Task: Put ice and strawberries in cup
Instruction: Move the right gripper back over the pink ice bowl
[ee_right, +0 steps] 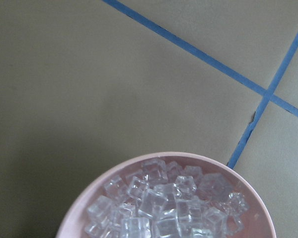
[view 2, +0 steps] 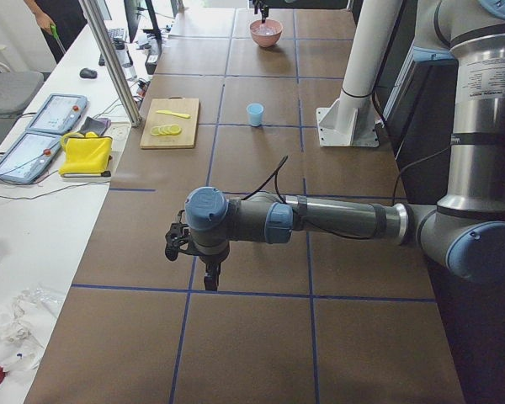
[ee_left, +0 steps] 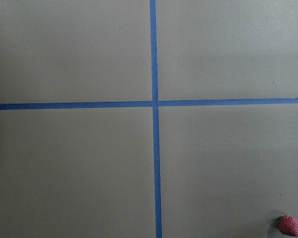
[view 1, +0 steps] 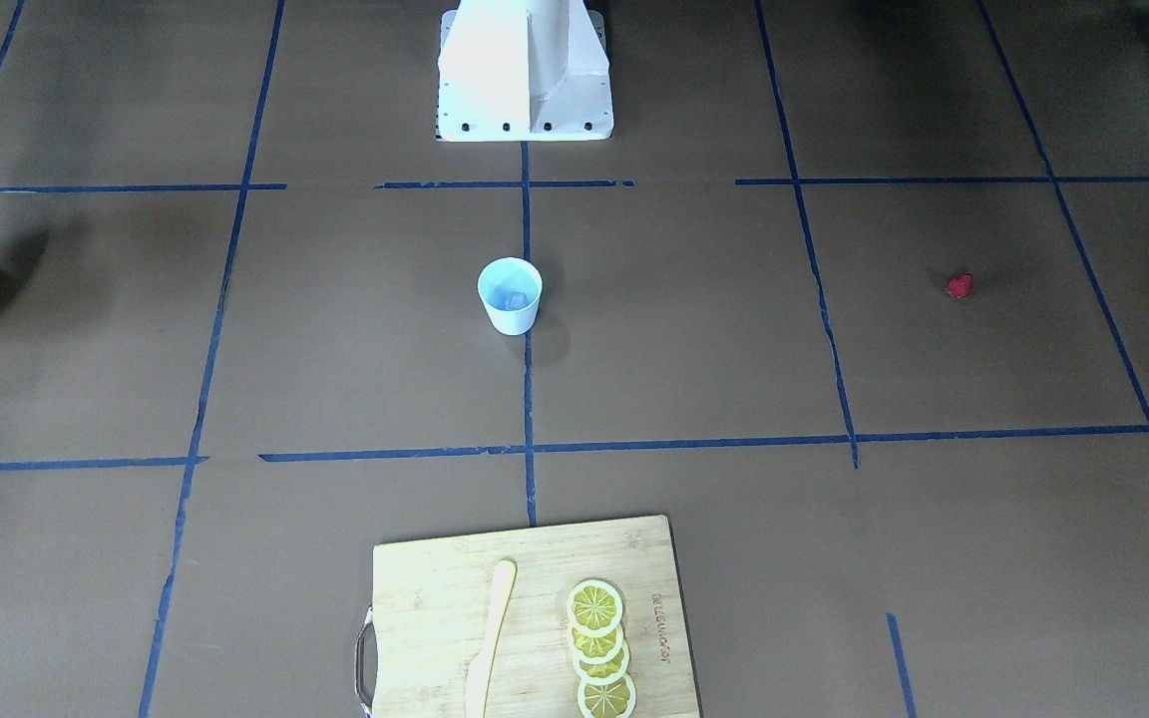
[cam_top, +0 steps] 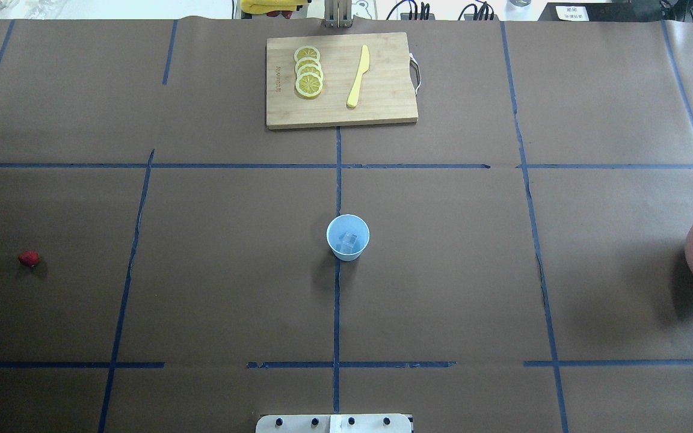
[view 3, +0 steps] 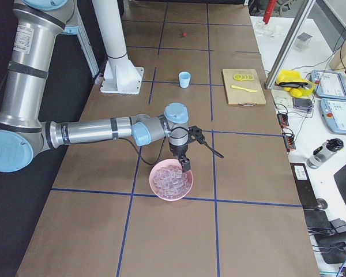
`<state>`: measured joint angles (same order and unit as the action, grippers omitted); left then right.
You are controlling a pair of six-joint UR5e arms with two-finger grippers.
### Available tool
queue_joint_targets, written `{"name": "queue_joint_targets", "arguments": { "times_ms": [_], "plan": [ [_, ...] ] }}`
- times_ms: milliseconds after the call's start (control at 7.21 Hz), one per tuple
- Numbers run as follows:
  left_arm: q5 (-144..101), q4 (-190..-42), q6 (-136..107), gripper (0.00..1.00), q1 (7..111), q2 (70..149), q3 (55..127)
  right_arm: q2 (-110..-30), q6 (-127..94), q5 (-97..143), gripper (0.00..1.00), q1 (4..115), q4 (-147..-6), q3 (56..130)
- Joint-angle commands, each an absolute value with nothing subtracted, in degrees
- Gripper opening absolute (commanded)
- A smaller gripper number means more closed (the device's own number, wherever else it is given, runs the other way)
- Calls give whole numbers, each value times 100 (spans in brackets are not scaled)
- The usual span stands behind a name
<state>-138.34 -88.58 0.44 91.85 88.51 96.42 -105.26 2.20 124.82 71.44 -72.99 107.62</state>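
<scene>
The pale blue cup (cam_top: 333, 237) stands at the table's middle with a clear ice cube (cam_top: 349, 242) inside it. More ice (ee_right: 164, 203) fills the pink bowl (ee_right: 188, 155) at the robot's far right. One red strawberry (cam_top: 29, 258) lies alone at the far left, and it shows at the bottom right corner of the left wrist view (ee_left: 288, 225). My left gripper (view 2: 209, 279) hangs well above the table near that end. My right gripper (view 3: 185, 166) hovers at the bowl's far rim. Both show only in side views, so I cannot tell open or shut.
A wooden cutting board (cam_top: 382, 102) at the far edge carries lemon slices (cam_top: 308, 71) and a yellow knife (cam_top: 358, 75). The white robot base (view 1: 525, 90) stands behind the cup. Blue tape lines grid the brown table. A side bench holds tablets (view 2: 55, 114).
</scene>
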Motion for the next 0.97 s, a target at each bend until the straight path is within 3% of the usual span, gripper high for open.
{"name": "queue_joint_targets", "arguments": {
  "times_ms": [0,555,832],
  "plan": [
    [-13834,-8868,44,100,9185,8851,9642,-10538,299,12498,99,7163,-6864,10249],
    [-13843,-8868,44,100,9185,8851,9642,-10424,913,12463,87,7146,-6873,9932],
    [-13834,-8877,44,100,9185,8851,9642,-10424,914,12480,74,7146,-6891,9932]
  ]
}}
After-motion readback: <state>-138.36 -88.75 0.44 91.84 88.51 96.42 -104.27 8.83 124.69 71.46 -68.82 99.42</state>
